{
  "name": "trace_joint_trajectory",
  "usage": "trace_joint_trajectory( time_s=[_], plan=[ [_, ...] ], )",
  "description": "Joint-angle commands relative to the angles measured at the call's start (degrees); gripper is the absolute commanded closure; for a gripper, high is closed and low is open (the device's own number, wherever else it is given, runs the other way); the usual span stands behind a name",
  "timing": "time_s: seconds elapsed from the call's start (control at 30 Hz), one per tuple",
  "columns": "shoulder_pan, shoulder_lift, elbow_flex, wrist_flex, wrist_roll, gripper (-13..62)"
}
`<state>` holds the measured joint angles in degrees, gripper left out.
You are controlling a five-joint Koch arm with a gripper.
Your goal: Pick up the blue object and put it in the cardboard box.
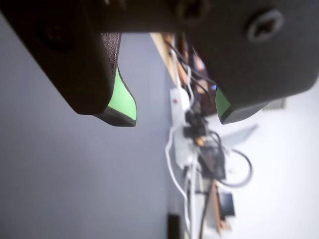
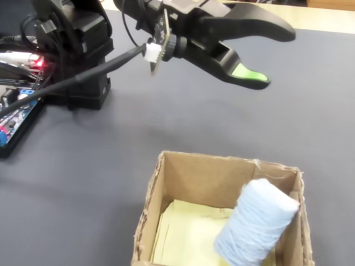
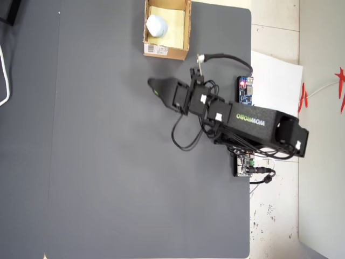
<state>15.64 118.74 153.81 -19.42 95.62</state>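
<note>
We find the blue object [image 2: 256, 223], a pale blue-white fuzzy lump with rounded ends, leaning tilted inside the cardboard box [image 2: 197, 176] against its wall, on the pale yellow floor. The gripper [image 1: 177, 115] hangs above the grey mat [image 3: 108, 162], apart from the box, its green-padded fingers [image 1: 122, 97] spread and empty.

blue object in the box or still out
In. The blue object leans against a wall inside the cardboard box; the open gripper is empty.
</note>
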Motion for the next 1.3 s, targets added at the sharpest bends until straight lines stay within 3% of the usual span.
trace_joint_trajectory(
  time_s=[0.0, 0.6, 0.93, 1.27],
  plan=[
    [-1.23, 2.02, -1.67, -6.77, 3.34, 17.8],
    [-12.39, 16.44, 19.16, -3.69, 2.81, 17.7],
    [-12.39, 16.87, 24.87, 2.02, 2.55, 15.6],
    [-11.95, 16.96, 24.87, 19.78, -1.93, 15.2]
  ],
)
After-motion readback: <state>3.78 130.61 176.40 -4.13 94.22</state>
